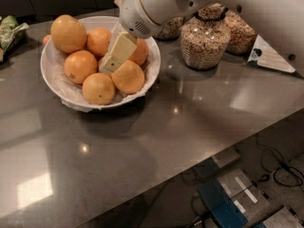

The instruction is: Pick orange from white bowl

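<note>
The white bowl (pixel 56 82) with its crinkled paper lining stands at the back left of the dark counter and holds several oranges. The orange (pixel 68 33), the largest and palest, lies at the bowl's far left rim. My gripper (pixel 114 60), cream-coloured below a white wrist, hangs over the middle of the bowl. It points down from above the smaller oranges (pixel 128 77), to the right of the large orange and apart from it. Nothing shows in its hold.
Three glass jars of grains (pixel 205 41) stand right of the bowl, with a white card (pixel 269 57) beside them. A green packet (pixel 10 31) lies at the far left. The counter's front edge runs diagonally; cables and blue boxes (pixel 223 207) lie on the floor below.
</note>
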### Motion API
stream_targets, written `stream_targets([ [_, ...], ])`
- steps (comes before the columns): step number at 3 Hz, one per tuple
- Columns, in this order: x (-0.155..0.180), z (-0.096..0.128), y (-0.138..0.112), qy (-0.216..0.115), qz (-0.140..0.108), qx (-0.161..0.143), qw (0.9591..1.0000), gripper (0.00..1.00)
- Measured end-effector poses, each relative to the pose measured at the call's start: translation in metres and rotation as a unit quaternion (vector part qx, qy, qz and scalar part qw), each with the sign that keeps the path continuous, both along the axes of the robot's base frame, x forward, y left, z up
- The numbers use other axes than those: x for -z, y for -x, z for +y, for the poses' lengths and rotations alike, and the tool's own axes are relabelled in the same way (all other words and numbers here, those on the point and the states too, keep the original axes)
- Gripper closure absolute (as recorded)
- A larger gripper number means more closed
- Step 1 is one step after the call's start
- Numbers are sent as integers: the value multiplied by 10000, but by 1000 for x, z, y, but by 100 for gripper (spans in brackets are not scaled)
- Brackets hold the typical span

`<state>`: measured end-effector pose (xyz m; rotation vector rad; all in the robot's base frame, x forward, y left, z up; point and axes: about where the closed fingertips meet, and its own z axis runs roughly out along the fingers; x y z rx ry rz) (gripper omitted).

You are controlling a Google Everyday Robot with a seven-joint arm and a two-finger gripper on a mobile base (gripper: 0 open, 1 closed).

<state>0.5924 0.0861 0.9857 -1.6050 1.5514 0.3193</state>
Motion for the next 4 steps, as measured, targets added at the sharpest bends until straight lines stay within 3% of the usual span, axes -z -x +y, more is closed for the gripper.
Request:
stream_targets([
  [1,8,17,-17,-388,-1,0,9992,0],
  [2,8,17,-17,-389,-2,0,9992,0],
  [3,7,23,-23,-525,-163,56,9985,0],
  [4,9,51,-43,-763,-221,96,9968,0],
])
